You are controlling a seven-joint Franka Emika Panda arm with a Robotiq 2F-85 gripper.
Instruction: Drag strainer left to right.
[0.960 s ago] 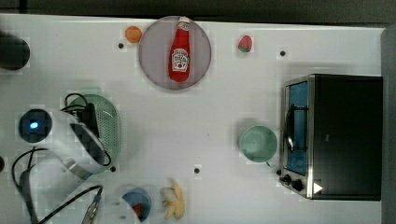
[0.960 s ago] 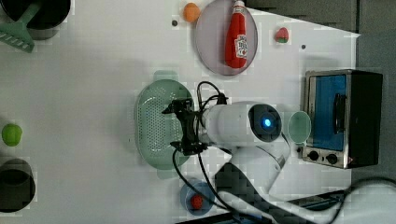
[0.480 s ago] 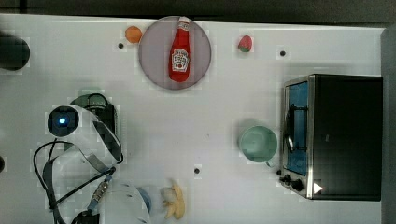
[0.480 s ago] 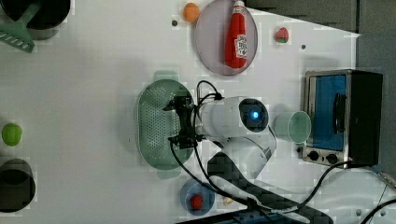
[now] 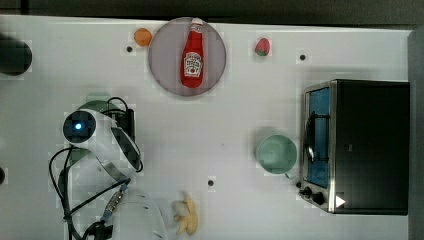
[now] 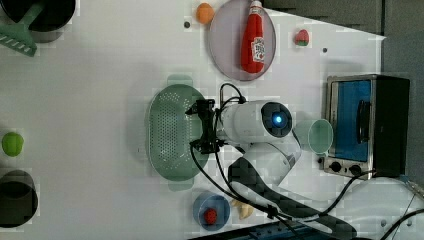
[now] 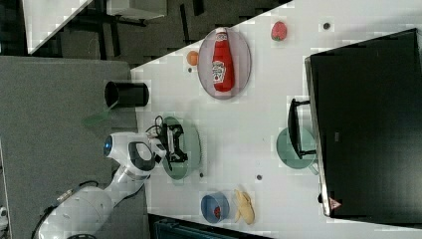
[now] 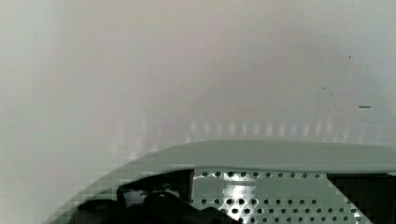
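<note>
On the white table [image 6: 100,100], toward the left view's left of centre, sits the strainer [image 6: 170,131]: pale mint plastic, oblong with rounded ends, small tab handles at both ends, bowl full of small holes. In the right view it lies beside the arm's white wrist, near the table edge.

Gripper [image 6: 204,128] hangs over the strainer's long rim on the left view's right side, claw spread wide, pinching nothing. The wrist view has the rim and perforated wall [image 8: 261,186] close under the camera, smooth and slightly glossy.

Handling guess: thin moulded plastic, light, stiff enough to push but with some flex at the rim. A smooth base on a smooth table should slide easily. Being light, it could tip or skate if loaded high up. Best hold looks like one finger inside the wall and one outside, mid-length on the long side, low down. Gripping at an end tab would likely make it swing.

Other items: ketchup bottle [image 6: 253,44] on a grey plate [image 6: 220,45], teal cup [image 6: 320,136] by the toaster oven [image 6: 367,125], all well apart from the strainer.
</note>
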